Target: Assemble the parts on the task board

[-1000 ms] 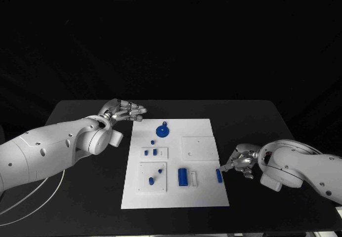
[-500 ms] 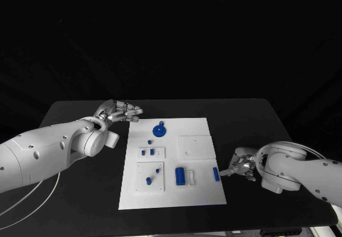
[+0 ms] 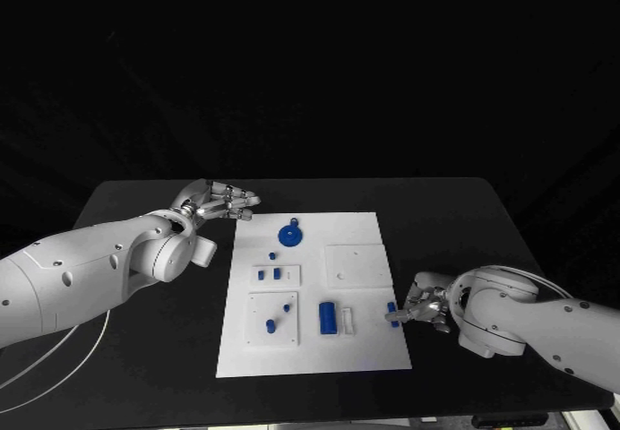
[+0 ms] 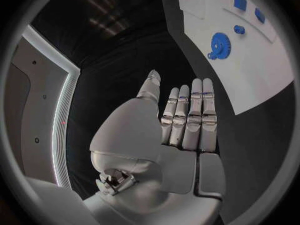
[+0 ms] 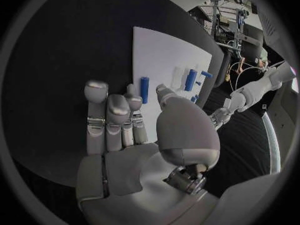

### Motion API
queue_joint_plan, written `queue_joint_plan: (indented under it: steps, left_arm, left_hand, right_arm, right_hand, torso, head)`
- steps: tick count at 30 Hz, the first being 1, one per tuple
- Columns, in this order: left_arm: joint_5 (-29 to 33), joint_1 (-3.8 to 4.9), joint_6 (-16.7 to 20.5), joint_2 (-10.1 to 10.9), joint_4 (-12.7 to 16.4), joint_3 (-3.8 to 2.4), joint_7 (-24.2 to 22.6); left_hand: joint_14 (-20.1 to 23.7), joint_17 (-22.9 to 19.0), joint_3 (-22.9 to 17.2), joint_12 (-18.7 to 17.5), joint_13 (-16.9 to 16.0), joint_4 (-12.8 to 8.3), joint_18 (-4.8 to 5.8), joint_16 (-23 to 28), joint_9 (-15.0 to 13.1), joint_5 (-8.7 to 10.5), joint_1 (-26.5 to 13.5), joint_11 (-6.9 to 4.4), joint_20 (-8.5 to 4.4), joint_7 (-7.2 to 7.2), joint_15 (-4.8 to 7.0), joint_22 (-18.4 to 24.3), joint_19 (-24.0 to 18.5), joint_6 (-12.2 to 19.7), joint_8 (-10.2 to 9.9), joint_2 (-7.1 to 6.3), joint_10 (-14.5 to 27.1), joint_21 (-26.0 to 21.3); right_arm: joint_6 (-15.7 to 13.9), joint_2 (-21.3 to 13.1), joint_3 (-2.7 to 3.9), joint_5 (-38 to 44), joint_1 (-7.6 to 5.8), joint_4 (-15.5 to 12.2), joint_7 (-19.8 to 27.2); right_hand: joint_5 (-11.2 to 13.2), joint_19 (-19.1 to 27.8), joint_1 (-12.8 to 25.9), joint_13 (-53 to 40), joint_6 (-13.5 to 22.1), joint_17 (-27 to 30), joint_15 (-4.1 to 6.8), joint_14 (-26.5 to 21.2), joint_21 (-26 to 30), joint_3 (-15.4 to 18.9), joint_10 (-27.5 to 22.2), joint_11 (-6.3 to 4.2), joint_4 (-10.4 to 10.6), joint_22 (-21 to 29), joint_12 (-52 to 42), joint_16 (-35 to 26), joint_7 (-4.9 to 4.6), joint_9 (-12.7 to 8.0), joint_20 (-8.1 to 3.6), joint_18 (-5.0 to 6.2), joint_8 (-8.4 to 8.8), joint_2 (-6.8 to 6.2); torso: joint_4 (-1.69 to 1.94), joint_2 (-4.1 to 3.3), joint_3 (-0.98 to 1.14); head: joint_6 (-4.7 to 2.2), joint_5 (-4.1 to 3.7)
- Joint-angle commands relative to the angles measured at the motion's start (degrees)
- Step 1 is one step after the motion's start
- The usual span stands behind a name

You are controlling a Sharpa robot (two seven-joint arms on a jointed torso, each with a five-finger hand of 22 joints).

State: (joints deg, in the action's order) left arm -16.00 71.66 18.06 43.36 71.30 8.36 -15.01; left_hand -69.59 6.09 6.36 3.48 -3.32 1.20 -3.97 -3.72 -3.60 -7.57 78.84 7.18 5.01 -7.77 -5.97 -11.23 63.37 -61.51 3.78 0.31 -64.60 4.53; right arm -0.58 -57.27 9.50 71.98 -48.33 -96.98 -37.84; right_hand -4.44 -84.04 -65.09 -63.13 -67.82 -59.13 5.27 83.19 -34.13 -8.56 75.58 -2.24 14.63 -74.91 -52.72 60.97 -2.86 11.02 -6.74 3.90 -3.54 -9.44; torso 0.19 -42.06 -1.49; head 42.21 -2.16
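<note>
The white task board (image 3: 368,349) lies in the middle of the black table. On it are a blue gear (image 3: 291,236), several small blue pieces (image 3: 271,326), a blue cylinder (image 3: 328,317) and a short blue bar (image 3: 392,313) near its right edge. My right hand (image 3: 424,309) sits at that edge, right beside the bar, holding nothing. In the right wrist view its fingers (image 5: 109,115) reach toward the bar (image 5: 144,89) on the board (image 5: 156,55). My left hand (image 3: 219,202) hovers off the board's far left corner, fingers straight and empty (image 4: 181,130), with the gear (image 4: 219,45) ahead of it.
Two raised white squares (image 3: 358,267) sit on the board, along with a white slot (image 3: 347,321) beside the cylinder. Black table (image 3: 155,358) surrounds the board on all sides. My left arm (image 3: 90,278) crosses the table's left part.
My right hand has crept left to the board's right edge, closing on the short blue bar. The left hand has stayed where it was. The parts have not moved.
</note>
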Motion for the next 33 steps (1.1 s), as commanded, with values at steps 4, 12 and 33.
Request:
queue_joint_plan:
  steps: [4,12,33]
  left_arm:
    - [0.3,0.03,-0.9,0.0,0.1,-0.03,-0.3]
    - [0.3,0.03,-1.1,0.0,0.1,-0.02,-0.2]
    - [0.3,0.03,-1.4,0.2,0.1,-0.02,0.0]
  left_hand:
    - [0.4,0.1,0.1,0.2,-0.1,0.2,0.37,0.1,0.0,0.11,-0.5,0.08,-0.03,0.18,-0.02,0.1,0.4,0.4,-0.1,0.20,0.4,0.2]
    - [0.4,0.1,0.2,0.2,-0.1,0.5,0.38,0.1,0.0,0.26,-0.9,0.09,-0.02,0.12,-0.03,0.2,0.4,0.5,-0.1,0.31,0.4,0.2]
    - [0.4,0.1,0.2,0.2,-0.1,0.5,0.38,0.1,0.0,0.26,-0.9,0.09,-0.02,0.12,-0.03,0.2,0.4,0.5,-0.1,0.31,0.4,0.2]
  right_arm:
    - [-1.9,1.0,-0.06,1.1,0.36,0.1,0.0]
    - [-2.6,2.3,-0.36,4.8,0.55,1.3,-1.5]
    - [-3.8,3.0,-1.25,3.9,0.66,3.1,-1.9]
  right_hand:
    - [-0.1,-2.8,-0.2,0.1,-0.1,0.0,0.07,0.1,-0.1,-0.3,0.3,0.13,-0.8,-3.7,0.1,0.1,-0.06,0.0,0.12,-0.59,-0.10,0.45]
    - [1.7,-2.9,-3.2,-0.8,-1.5,-0.1,0.35,0.2,-0.6,-10.7,1.1,-0.44,-7.2,-3.9,-1.0,0.2,0.59,-0.4,-0.15,-0.94,-0.17,1.59]
    - [1.7,-2.8,1.1,-1.7,-3.5,-0.4,0.55,0.3,-1.0,-19.0,1.4,-0.80,-19.9,-4.0,-0.5,0.1,1.30,-1.5,-0.51,-1.70,-0.15,5.60]
  torso:
    - [-0.07,-0.02,0.06]
    - [0.00,-0.05,0.10]
    - [-0.04,0.00,0.06]
  head:
    - [0.05,0.09]
    - [0.03,0.34]
    - [0.08,0.28]
